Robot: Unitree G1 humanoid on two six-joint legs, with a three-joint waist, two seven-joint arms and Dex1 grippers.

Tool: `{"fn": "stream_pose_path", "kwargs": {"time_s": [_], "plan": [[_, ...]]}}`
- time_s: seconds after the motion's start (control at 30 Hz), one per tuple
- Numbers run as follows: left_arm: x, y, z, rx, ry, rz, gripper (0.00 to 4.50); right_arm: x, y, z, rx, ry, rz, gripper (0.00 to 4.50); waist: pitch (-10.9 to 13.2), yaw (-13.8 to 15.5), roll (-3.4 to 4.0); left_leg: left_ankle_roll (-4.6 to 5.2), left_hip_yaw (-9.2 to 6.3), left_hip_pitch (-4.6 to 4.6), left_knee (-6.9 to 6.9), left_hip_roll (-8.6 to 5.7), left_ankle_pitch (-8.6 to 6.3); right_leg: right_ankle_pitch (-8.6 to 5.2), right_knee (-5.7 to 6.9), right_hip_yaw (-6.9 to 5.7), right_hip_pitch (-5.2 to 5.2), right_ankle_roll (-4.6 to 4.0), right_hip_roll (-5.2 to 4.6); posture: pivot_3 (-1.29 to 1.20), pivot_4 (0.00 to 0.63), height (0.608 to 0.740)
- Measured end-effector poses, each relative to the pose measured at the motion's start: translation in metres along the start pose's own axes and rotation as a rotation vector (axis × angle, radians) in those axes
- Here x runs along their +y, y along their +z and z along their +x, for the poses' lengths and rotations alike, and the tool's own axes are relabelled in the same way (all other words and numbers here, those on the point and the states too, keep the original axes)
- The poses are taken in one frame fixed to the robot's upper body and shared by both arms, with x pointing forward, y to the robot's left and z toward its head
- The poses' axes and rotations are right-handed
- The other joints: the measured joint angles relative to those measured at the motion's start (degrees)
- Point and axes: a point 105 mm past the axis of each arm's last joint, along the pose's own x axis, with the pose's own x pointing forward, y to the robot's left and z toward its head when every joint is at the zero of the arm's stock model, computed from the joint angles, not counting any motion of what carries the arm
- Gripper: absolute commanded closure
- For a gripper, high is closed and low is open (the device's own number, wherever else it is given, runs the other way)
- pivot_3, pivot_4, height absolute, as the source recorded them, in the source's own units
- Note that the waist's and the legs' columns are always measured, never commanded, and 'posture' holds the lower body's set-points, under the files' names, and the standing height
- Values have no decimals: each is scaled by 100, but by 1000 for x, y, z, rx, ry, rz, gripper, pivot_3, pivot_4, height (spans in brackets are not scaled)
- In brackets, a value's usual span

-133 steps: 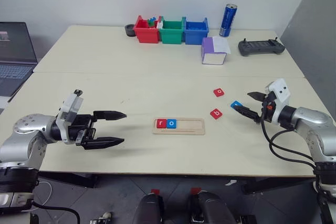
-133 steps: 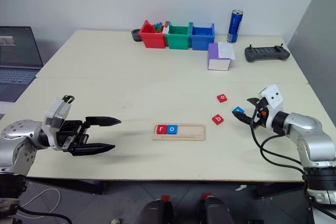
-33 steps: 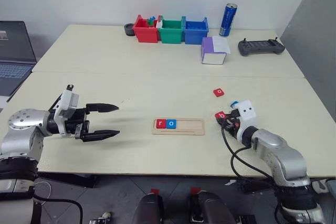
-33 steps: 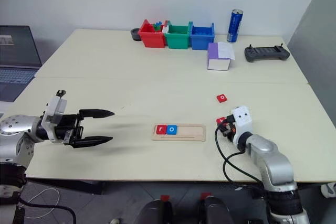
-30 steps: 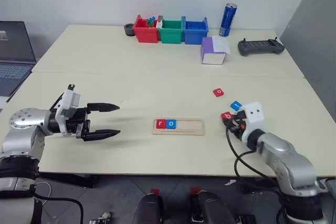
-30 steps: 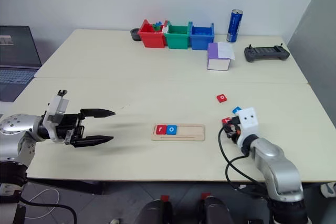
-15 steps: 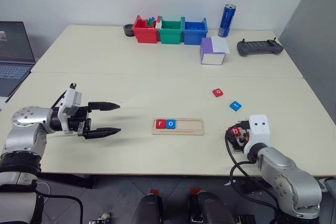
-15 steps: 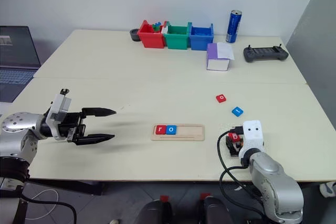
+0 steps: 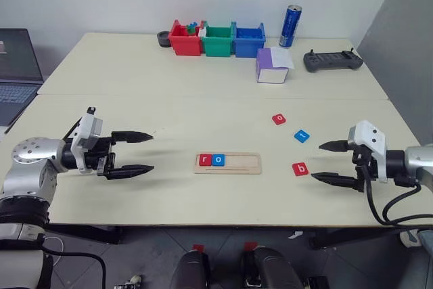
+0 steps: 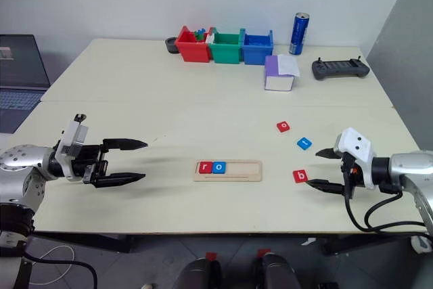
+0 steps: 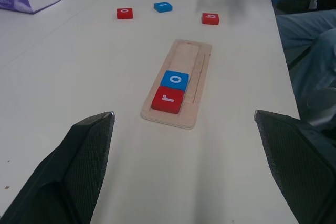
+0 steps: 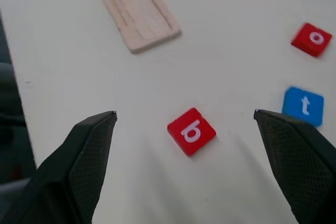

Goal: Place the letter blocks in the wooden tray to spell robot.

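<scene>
Both black two-fingered grippers, right gripper [image 9: 329, 163] and left gripper [image 9: 132, 153], hover spread and empty near the table's [image 9: 135, 72] front edge, flanking the pale wooden tray [image 9: 227, 163] holding red "r" [image 9: 204, 160] and blue "o" [image 9: 218, 160] tiles, while red "b" [image 9: 300, 168], blue "t" [image 9: 302, 136] and red "o" [image 9: 279, 119] tiles lie loose toward the right edge.

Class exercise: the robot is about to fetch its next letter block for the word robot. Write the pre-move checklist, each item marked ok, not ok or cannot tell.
1. wooden tray holds red r then blue o at its left end: ok.
2. Third slot free: ok.
3. red b, next needed, lies flat and face up on the table: ok.
4. right gripper open and empty, just right of b: ok.
5. blue t and red o apart from b: ok.
6. left gripper open, away from the tray: ok.
</scene>
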Motion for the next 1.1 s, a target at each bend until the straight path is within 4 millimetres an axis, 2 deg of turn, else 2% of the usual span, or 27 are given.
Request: {"fn": "stream_pose_path", "kwargs": {"time_s": [0.17,0.33,0.6,0.7,0.93,1.1], "plan": [[-8,-4,-4,-9,6,-23,0,-8,-18,18,2,135,-30,51,0,16,1,-2,11,-4,2,-1,1,0,1,6,-4,-2,-6,0,150,740],[-12,-2,-9,-10,12,-28,0,-15,-32,29,24,182,-46,51,1,28,2,-3,12,-3,5,-3,1,0,2,6,-2,-2,-9,0,150,740],[-16,1,-13,-13,21,-22,0,-21,-43,40,41,206,-69,51,1,26,3,-5,12,0,5,-2,2,1,8,6,-2,-3,-10,0,150,740],[-16,3,-15,-15,30,-17,0,-21,-49,43,57,223,-55,569,2,23,4,-5,12,1,5,-2,2,1,9,6,-2,-4,-10,0,150,740],[-17,4,-19,-8,46,-18,0,-27,-52,46,61,218,-67,2956,1,21,5,-6,13,4,6,-1,3,1,11,6,1,-4,-10,0,150,740],[-17,4,-21,-6,53,-25,0,-29,-50,47,62,220,-76,3051,1,16,5,-6,14,7,8,0,3,1,13,8,4,-4,-10,0,150,740]]}}
